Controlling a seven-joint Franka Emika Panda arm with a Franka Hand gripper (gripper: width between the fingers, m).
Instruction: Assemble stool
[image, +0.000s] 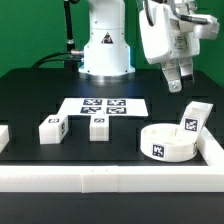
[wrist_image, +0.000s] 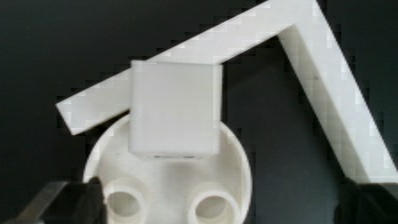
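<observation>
The round white seat (image: 165, 143) lies on the black table at the exterior view's right, with a tag on its side. One white leg (image: 193, 120) leans steeply over the seat's right edge. Two more legs (image: 52, 128) (image: 98, 127) lie on the table to the left. My gripper (image: 172, 80) hangs above and behind the seat, open and empty. In the wrist view the seat (wrist_image: 169, 185) shows two round holes, the leg (wrist_image: 175, 105) rises from it, and my gripper (wrist_image: 222, 212) straddles the seat with dark fingertips (wrist_image: 63, 205) wide apart.
The marker board (image: 105, 105) lies flat before the robot base (image: 105, 50). White border rails (image: 110, 178) run along the front and right side (image: 212, 150), meeting in a corner seen in the wrist view (wrist_image: 294, 25).
</observation>
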